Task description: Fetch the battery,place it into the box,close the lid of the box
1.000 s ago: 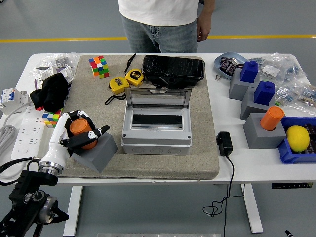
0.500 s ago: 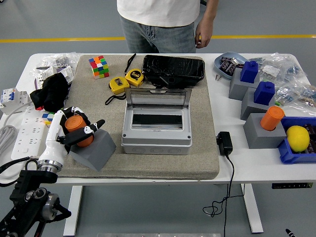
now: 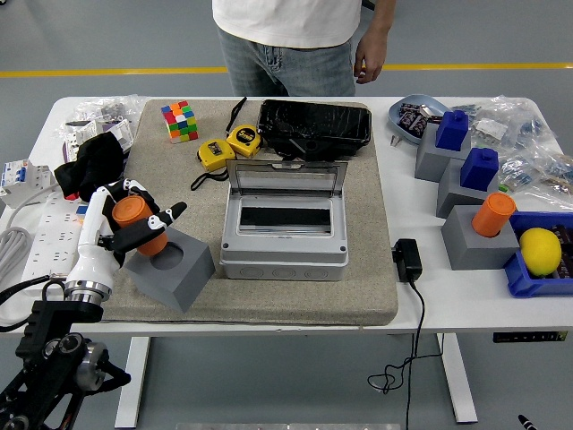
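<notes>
Head view, left robot hand [image 3: 125, 228] clamped on orange battery [image 3: 133, 221], grey holder [image 3: 172, 269] vacated, open box [image 3: 284, 228] empty

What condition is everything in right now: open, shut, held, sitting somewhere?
Left hand: shut on orange battery.
Orange battery: lifted out of its holder.
Grey holder: socket empty.
Box: lid open, upright.
Second orange battery: seated in its grey block.
</notes>
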